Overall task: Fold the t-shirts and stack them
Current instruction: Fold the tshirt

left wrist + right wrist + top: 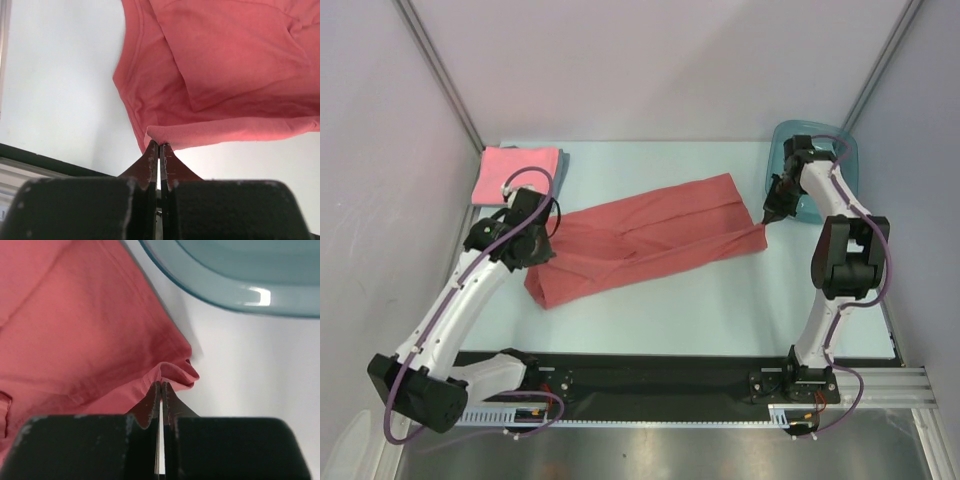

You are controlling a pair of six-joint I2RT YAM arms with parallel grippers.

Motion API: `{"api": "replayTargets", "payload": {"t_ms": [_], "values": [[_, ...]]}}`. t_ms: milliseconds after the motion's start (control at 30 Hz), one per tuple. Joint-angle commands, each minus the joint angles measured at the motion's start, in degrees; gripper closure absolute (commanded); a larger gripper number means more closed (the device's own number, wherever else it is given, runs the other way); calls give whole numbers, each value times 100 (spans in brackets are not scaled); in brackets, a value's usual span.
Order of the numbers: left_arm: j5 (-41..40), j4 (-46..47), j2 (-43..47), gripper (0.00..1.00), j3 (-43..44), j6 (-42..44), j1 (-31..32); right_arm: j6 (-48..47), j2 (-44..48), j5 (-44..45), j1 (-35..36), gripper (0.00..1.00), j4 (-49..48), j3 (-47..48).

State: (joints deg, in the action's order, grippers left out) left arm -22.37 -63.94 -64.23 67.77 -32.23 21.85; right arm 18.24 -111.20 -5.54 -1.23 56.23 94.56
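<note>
Your left gripper point(159, 146) has its jaws pressed together on a folded edge at the left end of the brick-red t-shirt point(650, 235). Your right gripper point(160, 385) is pinching the hem corner at the other end, just beside the teal tub point(848, 160). The shirt runs between them as a long folded band across the table point(720, 300), and the folded pink t-shirt point(510, 175) sits at the far left corner.

The brick-red t-shirt point(650, 240) lies folded lengthwise into a long band, slanting across the middle of the bench point(720, 310). The pink t-shirt point(515, 172) sits folded square at the far-left corner.
</note>
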Motion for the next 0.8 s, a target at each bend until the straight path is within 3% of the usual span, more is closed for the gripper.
{"api": "replayTargets", "payload": {"t_ms": [0, 467, 767], "values": [[-49, 356, -221, 100, 429, 524, -364, -119, -313, 105, 79, 100, 239, 719], [189, 998, -1223, 100, 992, 1131, -1033, -119, -1429, 27, 352, 100, 705, 2635], [312, 1209, -1697, 100, 1239, 1237, -1279, -101, -2028, 36, 475, 100, 855, 3367]]}}
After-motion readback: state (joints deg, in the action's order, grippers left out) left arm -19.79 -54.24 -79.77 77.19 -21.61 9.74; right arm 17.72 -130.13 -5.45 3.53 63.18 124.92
